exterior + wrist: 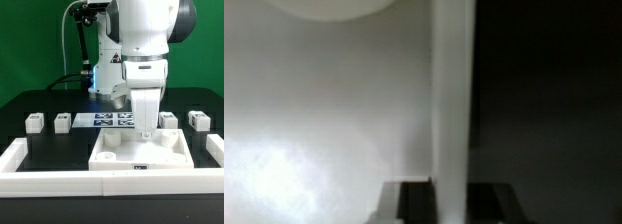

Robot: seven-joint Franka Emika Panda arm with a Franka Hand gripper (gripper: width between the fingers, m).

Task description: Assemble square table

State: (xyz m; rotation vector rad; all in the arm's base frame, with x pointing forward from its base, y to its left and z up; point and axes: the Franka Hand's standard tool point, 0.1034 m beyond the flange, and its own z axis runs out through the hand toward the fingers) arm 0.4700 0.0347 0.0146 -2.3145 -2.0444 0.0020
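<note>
Holding: the hand (147, 128) is pinched narrow on the thin far edge of the table top (140, 157). In the wrist view a dark finger (411, 205) shows on either side of that white edge, and the top's broad face (331, 120) fills one half of the picture.
Table top, place: flat on the black counter (60, 150), at the middle of its near edge, close against the front rim bar (110, 186).
Table top, reason: by judgement, it is set against the bar to be squared up and kept from sliding. A pinch on one edge suits dragging or nudging more than lifting.
Legs: four legs (35, 122), all loose, none fitted. They stand in a row toward the counter's far edge, two near each far corner, well apart from the top.
Legs, reason: probably spaced out so the hand can close round each without touching its neighbour.
Marker board: the marker board (112, 119) lies flat at the middle of the far edge, between the two pairs of legs, partly hidden by the arm (140, 40).
Stage: early, by judgement; the top is being placed and no leg is on.
Risk: the thin edge may slip from the pinch, or the top may skew against the bar.
</note>
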